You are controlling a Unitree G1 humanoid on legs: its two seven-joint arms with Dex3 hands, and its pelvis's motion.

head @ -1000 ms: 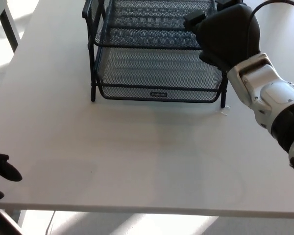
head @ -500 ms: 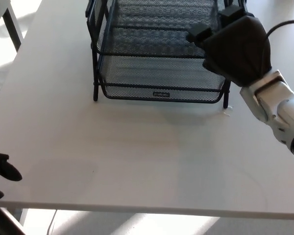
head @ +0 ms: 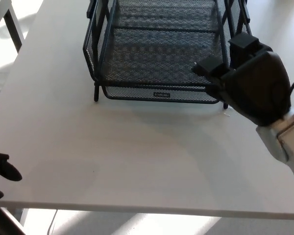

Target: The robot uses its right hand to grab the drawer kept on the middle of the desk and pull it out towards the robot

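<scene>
While the black mesh drawer (head: 159,63) is sitting on the far middle part of the white desk (head: 137,156), its upper tier is lying over the lower tray, and both tiers are showing bare mesh, with nothing visible inside either. The lower tray is carrying a small label at the centre of its front rail (the writing is too small to read). The right hand (head: 247,81) is hovering at the drawer's front right corner, its black back turned toward the camera and two blocky fingers (head: 209,66) reaching over the front rail; whether they are gripping the rail or merely touching it cannot be told, since the hand itself is hiding the contact. At the picture's lower left edge, only the fingertips of the left hand (head: 2,171) are showing beside the desk's near corner, holding nothing.
</scene>
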